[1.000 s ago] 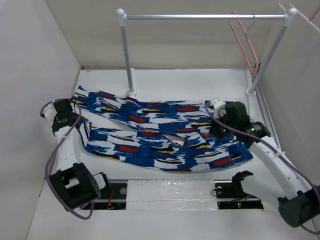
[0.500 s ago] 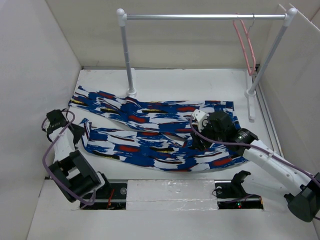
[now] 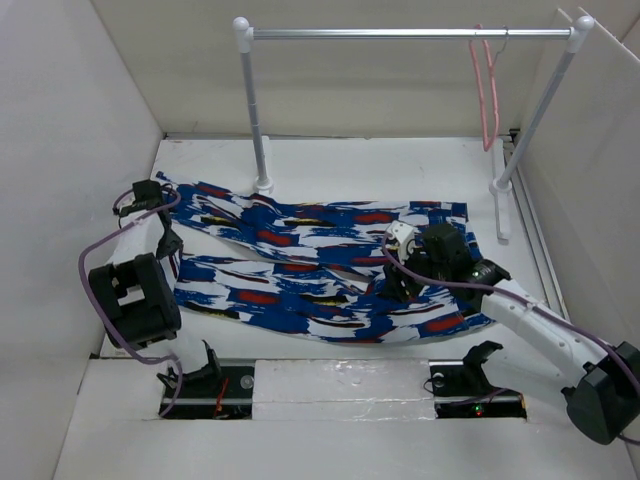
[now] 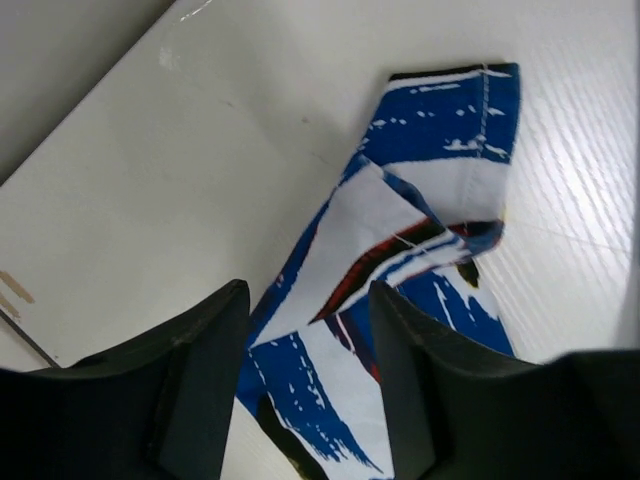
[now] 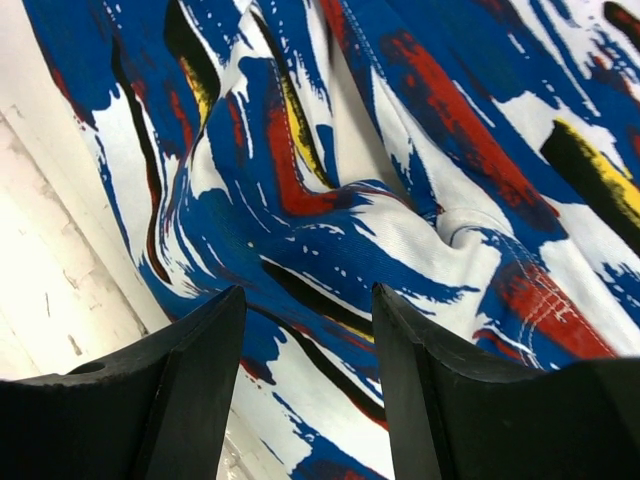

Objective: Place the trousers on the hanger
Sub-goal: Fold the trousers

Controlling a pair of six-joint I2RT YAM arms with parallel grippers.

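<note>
The trousers [image 3: 300, 270], blue and white with red, black and yellow streaks, lie spread flat across the table. The pink hanger [image 3: 487, 90] hangs from the right end of the rail, far from both grippers. My left gripper [image 3: 155, 202] is at the near leg's left end; in the left wrist view it [image 4: 308, 300] is open just above the folded trouser cuff [image 4: 440, 150]. My right gripper [image 3: 402, 282] hovers over the rumpled middle part near the waist; in the right wrist view it [image 5: 308, 300] is open over creased trousers fabric [image 5: 400, 230], holding nothing.
A silver rail [image 3: 400, 33] on two white posts [image 3: 255, 110] spans the back, its feet beside the trousers' far edge. White walls close in on the left [image 3: 70, 150] and right [image 3: 590, 180]. A white strip [image 3: 340, 385] runs along the near edge.
My left gripper came down and turned at the near leg's left end. My right gripper shifted left from the waist end toward the middle and opened. The hanger swung back to hang straight.
</note>
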